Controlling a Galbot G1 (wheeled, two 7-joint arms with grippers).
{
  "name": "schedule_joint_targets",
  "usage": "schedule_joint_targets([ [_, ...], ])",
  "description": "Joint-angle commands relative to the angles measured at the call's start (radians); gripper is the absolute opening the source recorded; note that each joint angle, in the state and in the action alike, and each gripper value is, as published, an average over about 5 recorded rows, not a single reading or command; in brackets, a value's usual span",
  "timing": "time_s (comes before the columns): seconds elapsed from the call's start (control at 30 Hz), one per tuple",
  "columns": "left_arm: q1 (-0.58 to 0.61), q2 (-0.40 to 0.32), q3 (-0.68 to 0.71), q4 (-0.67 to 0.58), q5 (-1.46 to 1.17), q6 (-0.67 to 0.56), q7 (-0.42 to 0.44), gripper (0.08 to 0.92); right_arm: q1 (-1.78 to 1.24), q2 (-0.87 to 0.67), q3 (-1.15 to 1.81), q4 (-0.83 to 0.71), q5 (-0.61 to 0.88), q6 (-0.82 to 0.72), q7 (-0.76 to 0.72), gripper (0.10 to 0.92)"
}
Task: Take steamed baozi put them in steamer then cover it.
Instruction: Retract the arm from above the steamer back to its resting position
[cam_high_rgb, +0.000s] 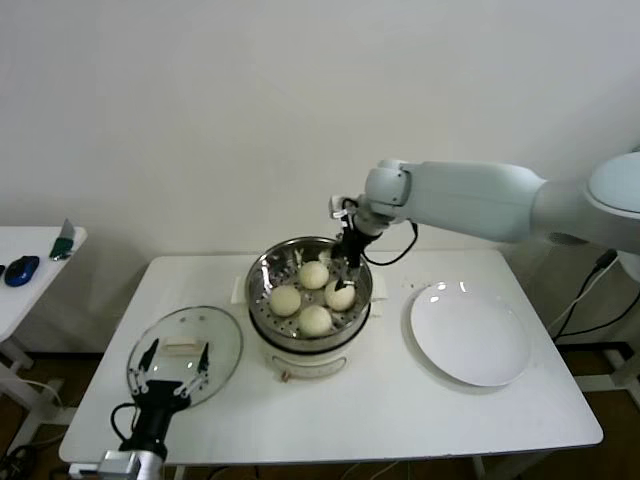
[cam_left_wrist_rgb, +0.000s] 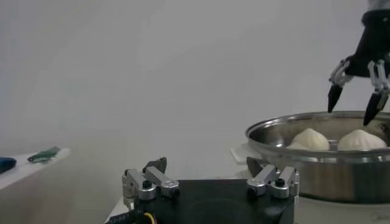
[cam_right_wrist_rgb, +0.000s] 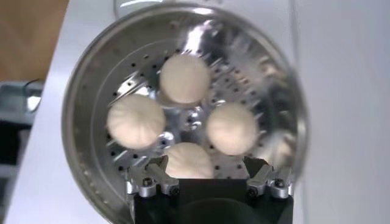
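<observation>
Hovering over the steamer, your right gripper has its jaws spread, gripping nothing. Four buns sit inside. Your left gripper, jaws released, hangs above the lid on the counter.

Four cream-white steamed baozi sit clustered on the perforated tray inside the round shiny steamer, which stands uncovered at the table's middle. The cover, clear glass with a white bar handle, lies flat to its near left.
</observation>
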Motion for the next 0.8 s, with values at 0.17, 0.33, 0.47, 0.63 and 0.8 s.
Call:
schedule_joint_targets([
  [0.17, -0.005, 0.001, -0.023, 0.003, 0.079, -0.004, -0.004, 0.823, -0.27, -0.419, 0.49, 0.161, -0.03, 0.31, 0.422, 0.823],
  [0.33, -0.019, -0.004, -0.025, 0.0, 0.191, 0.008, -0.007, 0.823, -0.614, -0.545, 0.86, 0.254, -0.086, 0.373, 0.556, 0.823],
  [0.47, -0.024, -0.004, -0.037, -0.002, 0.347, 0.023, -0.016, 0.823, -0.893, -0.588, 1.14, 0.305, -0.141, 0.414, 0.622, 0.823],
  [0.63, -0.005, -0.005, -0.069, -0.013, 0.718, 0.09, -0.014, 0.823, -1.191, -0.595, 1.455, 0.373, -0.14, 0.428, 0.669, 0.823],
  [0.8, 0.017, -0.003, -0.072, -0.015, 1.122, 0.13, -0.013, 0.823, -1.489, -0.524, 1.779, 0.432, -0.162, 0.412, 0.677, 0.823],
])
